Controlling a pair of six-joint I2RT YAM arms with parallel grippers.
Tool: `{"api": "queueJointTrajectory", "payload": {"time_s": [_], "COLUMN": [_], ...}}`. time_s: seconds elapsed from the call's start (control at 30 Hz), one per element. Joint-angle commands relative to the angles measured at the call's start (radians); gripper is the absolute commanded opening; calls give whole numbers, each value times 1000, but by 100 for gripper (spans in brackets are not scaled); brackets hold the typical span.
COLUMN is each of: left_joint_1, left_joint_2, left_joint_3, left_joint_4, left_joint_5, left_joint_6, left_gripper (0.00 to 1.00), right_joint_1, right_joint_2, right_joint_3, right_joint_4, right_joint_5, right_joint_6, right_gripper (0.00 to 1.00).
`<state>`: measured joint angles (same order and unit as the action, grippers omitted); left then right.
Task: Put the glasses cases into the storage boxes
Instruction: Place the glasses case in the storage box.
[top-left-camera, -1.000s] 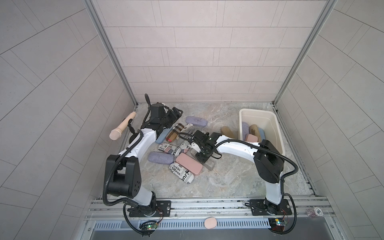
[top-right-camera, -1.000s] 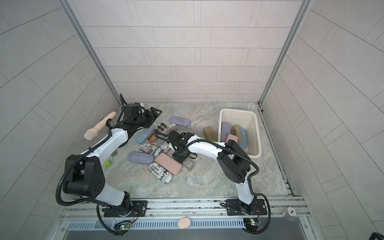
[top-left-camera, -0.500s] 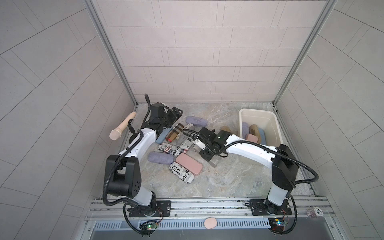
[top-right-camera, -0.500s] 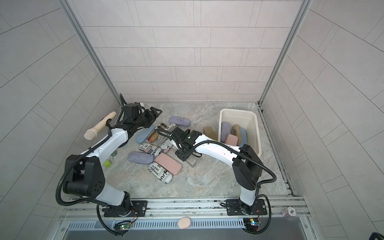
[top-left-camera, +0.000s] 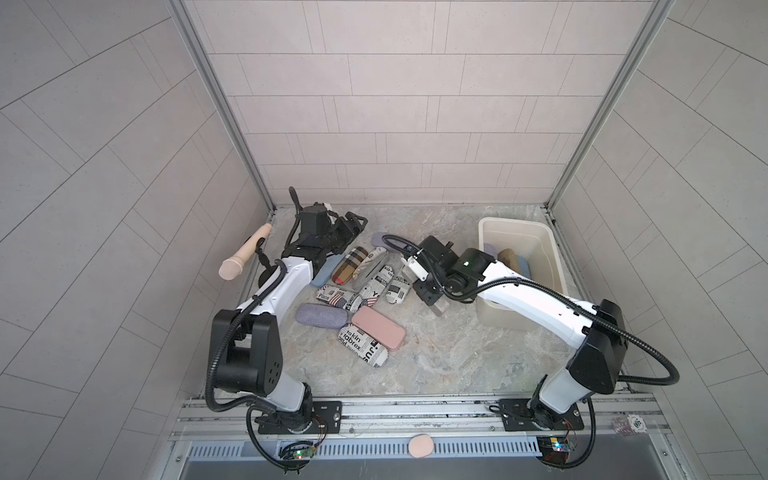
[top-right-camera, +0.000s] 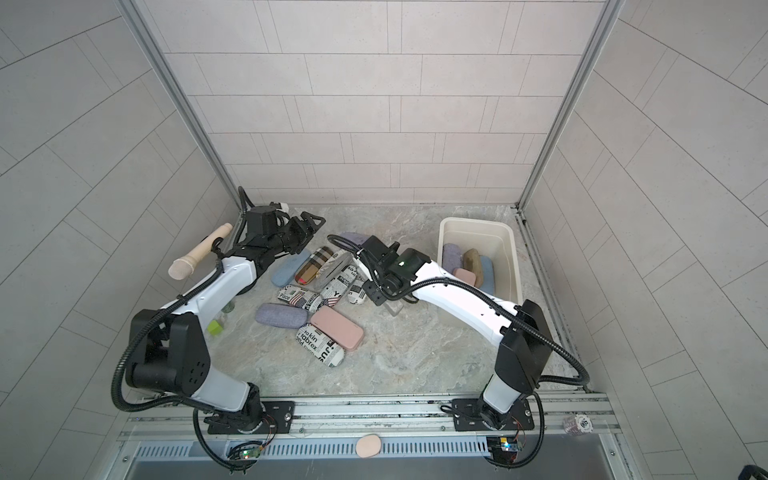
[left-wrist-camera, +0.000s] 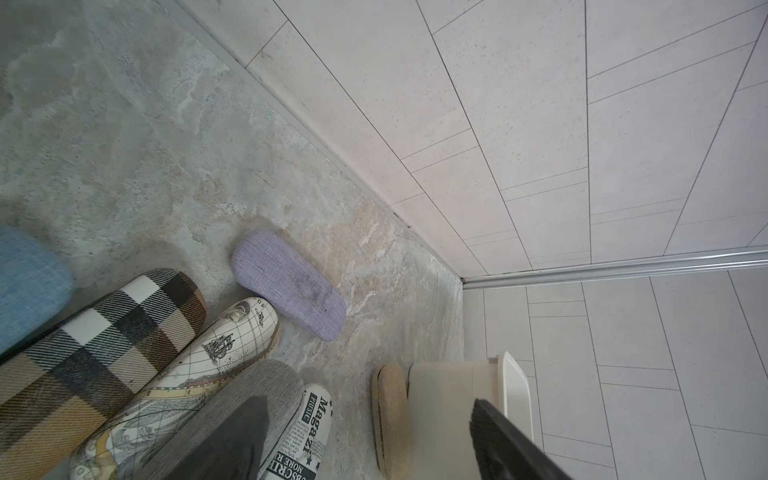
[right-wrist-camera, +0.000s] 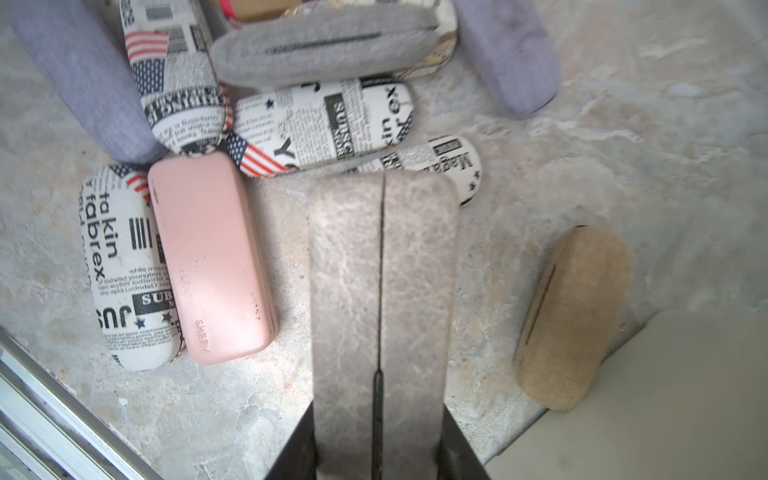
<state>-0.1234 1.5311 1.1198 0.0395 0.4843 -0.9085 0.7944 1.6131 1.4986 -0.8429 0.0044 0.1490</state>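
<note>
Pink case (right-wrist-camera: 210, 257): embossed "SHEPV", last letter unsure.
Newsprint case (right-wrist-camera: 124, 266), 7 o'clock of pink case in the top views: "takin fabrex", "SUB".
Small newsprint case (left-wrist-camera: 303, 432), 1 o'clock: "Magazi", "MORE".
Flag case (top-left-camera: 338, 296), 10 o'clock: "Place".

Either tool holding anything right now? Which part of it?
Right tool grips the mottled grey rectangular glasses case by one end; the rest sticks out free. Left tool is open, holding nothing.

Seventeen cases (top-left-camera: 378, 328), one tub (top-left-camera: 519, 235)
</note>
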Motion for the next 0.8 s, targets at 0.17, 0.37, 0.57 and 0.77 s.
{"api": "queueJointTrajectory", "payload": {"time_s": [0.17, 0.37, 0.57, 0.77], "left_joint_1": [-31, -53, -107, -157], "left_joint_2": [-17, -15, -12, -2], "left_joint_3": [19, 23, 27, 31], "left_joint_4": [49, 50, 48, 47], "left_joint_5": [35, 41, 45, 54], "left_joint_6": [-6, 0, 19, 25], "left_gripper": [84, 84, 84, 84], "right_joint_1": [-115, -265, -488, -649], "right_joint_2": [-118, -163, -209, -221], "right_joint_3": [136, 178, 156, 49], "right_joint_4": [-50, -123, -166, -150], "right_joint_5": [68, 127, 137, 387], "right_joint_6": [30, 41, 55, 23], "right_gripper": [34, 33, 33, 32]}}
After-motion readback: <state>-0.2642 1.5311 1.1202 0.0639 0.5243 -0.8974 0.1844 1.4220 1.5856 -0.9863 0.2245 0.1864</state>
